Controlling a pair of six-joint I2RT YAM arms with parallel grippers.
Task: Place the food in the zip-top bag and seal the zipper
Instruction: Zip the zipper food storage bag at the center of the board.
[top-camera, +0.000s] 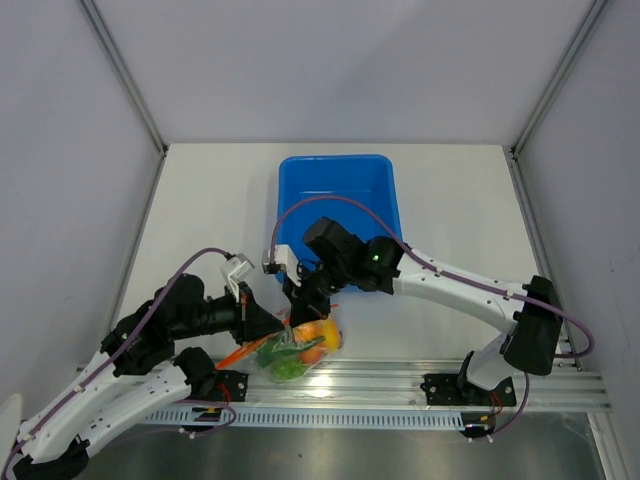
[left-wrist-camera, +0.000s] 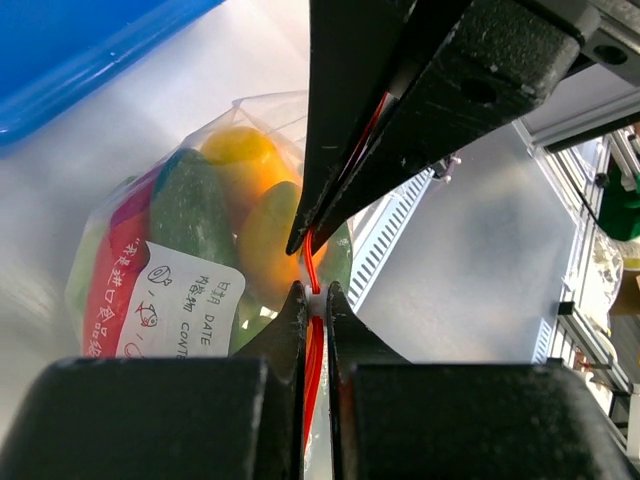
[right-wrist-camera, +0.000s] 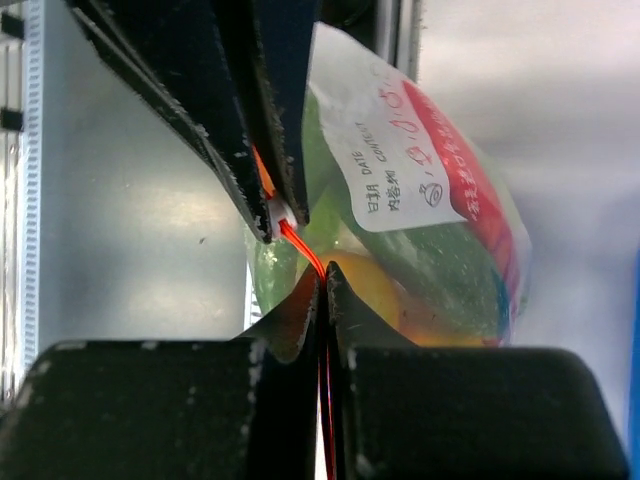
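- Pinching the zipper (left-wrist-camera: 314, 350), the left gripper (left-wrist-camera: 312, 290) has its jaws pressed together on this thin orange-red strip.
- The zip-top bag (top-camera: 300, 355) is at the near side of the white table (top-camera: 200, 210), between the two grippers and just before the blue bin (top-camera: 340, 190).
- The food (left-wrist-camera: 240, 160) is inside the bag: yellow-orange, green and red pieces show through the clear plastic, beside a white label (left-wrist-camera: 190, 300).
- The right gripper (right-wrist-camera: 322, 278) is also closed tight on the same strip, its tips just beside the left tips.
- The bin stands further back on the table.
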